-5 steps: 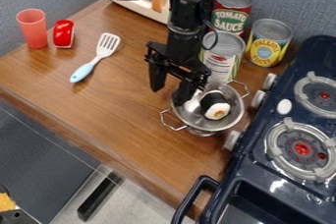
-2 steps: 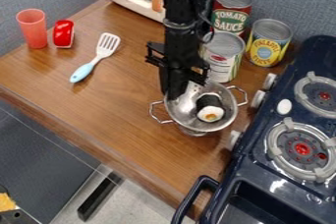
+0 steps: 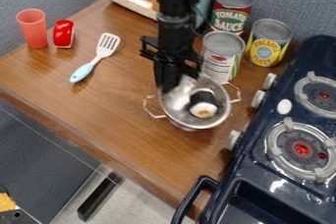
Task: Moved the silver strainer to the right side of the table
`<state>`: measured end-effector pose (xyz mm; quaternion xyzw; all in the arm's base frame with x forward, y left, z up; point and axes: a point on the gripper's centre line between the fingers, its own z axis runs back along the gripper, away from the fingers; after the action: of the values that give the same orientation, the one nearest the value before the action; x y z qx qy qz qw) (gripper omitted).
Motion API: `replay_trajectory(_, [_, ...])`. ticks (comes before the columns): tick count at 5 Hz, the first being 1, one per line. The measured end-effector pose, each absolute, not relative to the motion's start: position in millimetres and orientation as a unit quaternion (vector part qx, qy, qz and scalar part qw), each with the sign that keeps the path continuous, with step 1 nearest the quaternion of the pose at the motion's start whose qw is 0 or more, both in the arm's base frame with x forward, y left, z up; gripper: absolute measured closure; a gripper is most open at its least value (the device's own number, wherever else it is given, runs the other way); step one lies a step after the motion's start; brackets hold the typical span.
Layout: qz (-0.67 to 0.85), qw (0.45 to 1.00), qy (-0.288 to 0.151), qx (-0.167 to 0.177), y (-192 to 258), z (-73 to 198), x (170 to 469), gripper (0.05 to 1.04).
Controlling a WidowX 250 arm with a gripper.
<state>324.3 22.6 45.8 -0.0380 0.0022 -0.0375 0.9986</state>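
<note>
The black tool (image 3: pixel 169 86) grips the silver strainer (image 3: pixel 176 105) — seemingly by its rim.

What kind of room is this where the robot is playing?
It looks like a play kitchen, maybe one for a robot to practise in. There's a dark blue stove, a silver strainer and a spatula with a light blue handle.

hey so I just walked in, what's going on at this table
A black robot arm has its end effector at the upper-left rim of a silver strainer, apparently gripping it. Inside sits what looks like a toy sushi roll. The strainer is between the slotted spatula and the toy stove.
</note>
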Motion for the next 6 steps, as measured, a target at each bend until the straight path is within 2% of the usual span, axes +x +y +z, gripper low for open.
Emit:
replay_trajectory(1, [0.014, 0.997, -0.027, -0.068, 59, 84, 315, 1.017])
replay_trajectory(2, [0.039, 0.995, -0.039, -0.085, 79, 101, 316, 1.019])
replay_trajectory(4, [0.101, 0.989, -0.014, -0.111, 122, 89, 329, 1.02])
replay_trajectory(5, [0.125, 0.988, 0.008, -0.091, 135, 75, 337, 1.02])
replay_trajectory(6, [0.14, 0.985, 0.03, -0.091, 146, 62, 348, 1.02])
